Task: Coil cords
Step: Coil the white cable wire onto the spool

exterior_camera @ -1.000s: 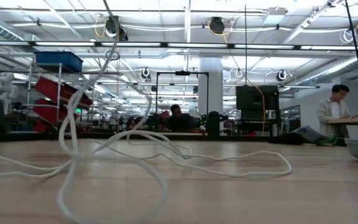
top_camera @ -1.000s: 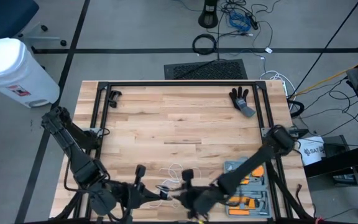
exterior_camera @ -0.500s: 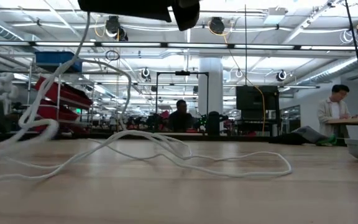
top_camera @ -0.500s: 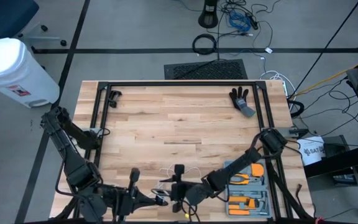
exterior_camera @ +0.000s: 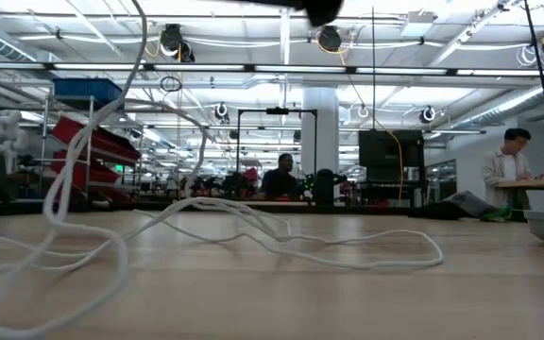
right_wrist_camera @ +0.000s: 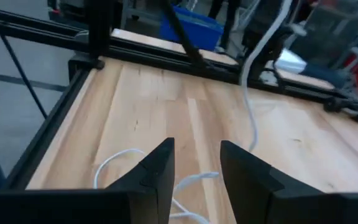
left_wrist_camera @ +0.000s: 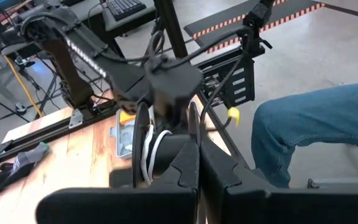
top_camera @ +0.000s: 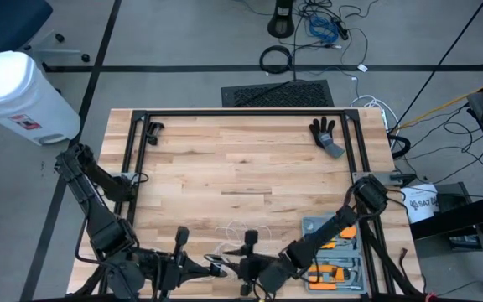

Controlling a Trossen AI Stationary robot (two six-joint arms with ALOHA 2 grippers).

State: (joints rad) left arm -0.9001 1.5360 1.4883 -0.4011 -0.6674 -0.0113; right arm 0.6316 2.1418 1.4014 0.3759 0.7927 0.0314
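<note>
The thin white cord (top_camera: 243, 232) lies in loose loops on the wooden table (top_camera: 241, 168) near its front edge. One stretch of it (exterior_camera: 111, 142) rises off the table to my left gripper (top_camera: 210, 270), which is shut and raised at the near edge. The black reel (left_wrist_camera: 166, 155), with white turns (left_wrist_camera: 149, 149) beside it, shows just past that gripper's fingertips (left_wrist_camera: 197, 168). My right gripper (top_camera: 231, 267) faces it from the right. It is open (right_wrist_camera: 197, 168) with nothing between its fingers, above cord loops (right_wrist_camera: 114, 165). My left gripper is shut on the reel, but its own fingers (left_wrist_camera: 188, 171) hide the place of contact. The fingers come nearly level from the table's left. The reel is held clear of the table. The cord (right_wrist_camera: 253, 93) hangs slack from it down to the wood.
A grey tray of orange-handled tools (top_camera: 335, 252) stands at the near right, beside my right arm. A black glove (top_camera: 325, 134) lies at the far right and a small black item (top_camera: 153, 129) at the far left. A seated person's leg (left_wrist_camera: 316, 130) is just beyond the near edge.
My right gripper has swung a little toward the table's left, then come back toward the near edge and sunk, tipping as it went. The hanging stretch of cord was drawn up and to the left. Now it sags again into a loop on the near part of the table.
</note>
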